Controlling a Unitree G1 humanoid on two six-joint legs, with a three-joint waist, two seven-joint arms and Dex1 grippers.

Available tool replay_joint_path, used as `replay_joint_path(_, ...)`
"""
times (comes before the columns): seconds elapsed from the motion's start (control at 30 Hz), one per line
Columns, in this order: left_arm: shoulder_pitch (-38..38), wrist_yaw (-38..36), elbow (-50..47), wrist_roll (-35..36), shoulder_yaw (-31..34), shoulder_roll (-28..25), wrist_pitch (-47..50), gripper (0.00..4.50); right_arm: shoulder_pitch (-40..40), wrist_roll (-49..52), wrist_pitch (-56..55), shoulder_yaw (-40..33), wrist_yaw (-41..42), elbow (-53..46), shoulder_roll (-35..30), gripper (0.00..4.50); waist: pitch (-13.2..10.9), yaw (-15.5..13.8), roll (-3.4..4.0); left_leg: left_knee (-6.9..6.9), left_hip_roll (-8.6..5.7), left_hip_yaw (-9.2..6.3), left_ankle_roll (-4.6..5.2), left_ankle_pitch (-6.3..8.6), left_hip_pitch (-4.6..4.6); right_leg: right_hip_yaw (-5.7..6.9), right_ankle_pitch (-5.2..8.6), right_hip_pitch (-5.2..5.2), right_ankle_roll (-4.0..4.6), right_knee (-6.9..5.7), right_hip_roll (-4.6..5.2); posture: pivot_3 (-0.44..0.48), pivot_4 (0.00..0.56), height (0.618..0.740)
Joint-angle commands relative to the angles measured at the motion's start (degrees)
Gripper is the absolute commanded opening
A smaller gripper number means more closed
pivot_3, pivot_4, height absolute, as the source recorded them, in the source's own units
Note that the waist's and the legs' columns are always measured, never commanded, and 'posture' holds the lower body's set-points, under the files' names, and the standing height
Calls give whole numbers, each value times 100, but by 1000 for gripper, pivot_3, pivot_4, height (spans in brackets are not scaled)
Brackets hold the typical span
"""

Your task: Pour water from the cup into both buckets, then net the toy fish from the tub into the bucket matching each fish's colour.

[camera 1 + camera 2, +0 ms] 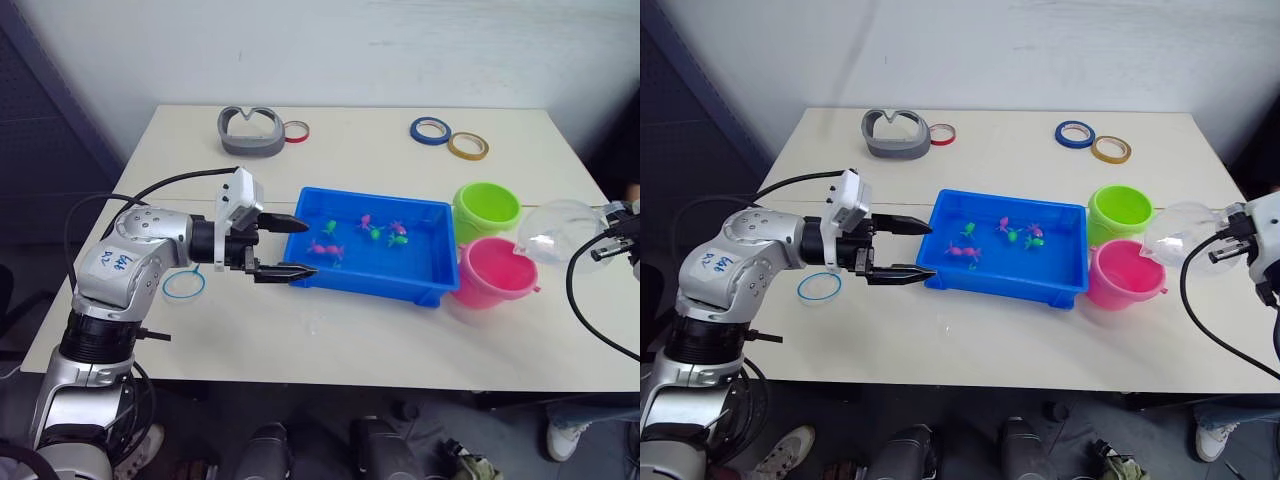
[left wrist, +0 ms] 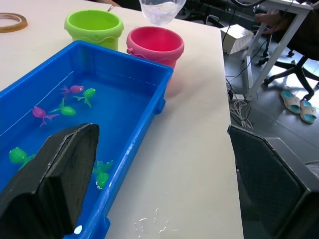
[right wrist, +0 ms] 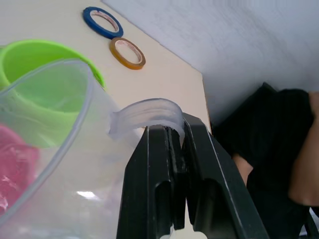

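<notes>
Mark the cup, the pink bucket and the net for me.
cup [image 1: 562,232], left eye view, clear side wall.
pink bucket [image 1: 487,293], left eye view, outer wall below the rim.
net [image 1: 166,287], left eye view, light-blue hoop edge, lying on the table.

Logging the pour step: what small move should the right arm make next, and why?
Probably tip the cup further over the pink bucket. The right tool is shut on the cup's handle, and the cup hangs tilted beside that bucket's rim, near the green bucket.
</notes>
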State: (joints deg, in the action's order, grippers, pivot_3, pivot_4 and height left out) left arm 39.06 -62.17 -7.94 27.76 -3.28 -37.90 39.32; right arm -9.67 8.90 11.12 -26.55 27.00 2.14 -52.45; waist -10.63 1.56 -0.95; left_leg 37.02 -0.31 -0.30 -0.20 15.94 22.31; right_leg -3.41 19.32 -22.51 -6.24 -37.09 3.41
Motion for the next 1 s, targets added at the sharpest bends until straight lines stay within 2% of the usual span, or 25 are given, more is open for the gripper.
replay_joint_path(0.03,128,-9,20,25,49,29,-156,4500,-22,-261,-314,-4,82,-278,-258,82,0,0,0,0,0,0,0,0,0,0,0,0,0,0,0,0,150,740)
replay_joint_path(0.43,144,22,151,-46,50,60,-309,4500,-90,-1008,-793,397,165,-293,-402,82,0,1,0,3,0,3,0,0,0,1,0,-2,0,-3,-1,0,150,740)
replay_joint_path(1.0,97,62,108,-48,47,69,-333,4500,-229,-1555,-1203,479,40,-45,-401,82,0,4,0,3,0,3,0,0,-1,2,0,-2,0,-5,-2,0,150,740)
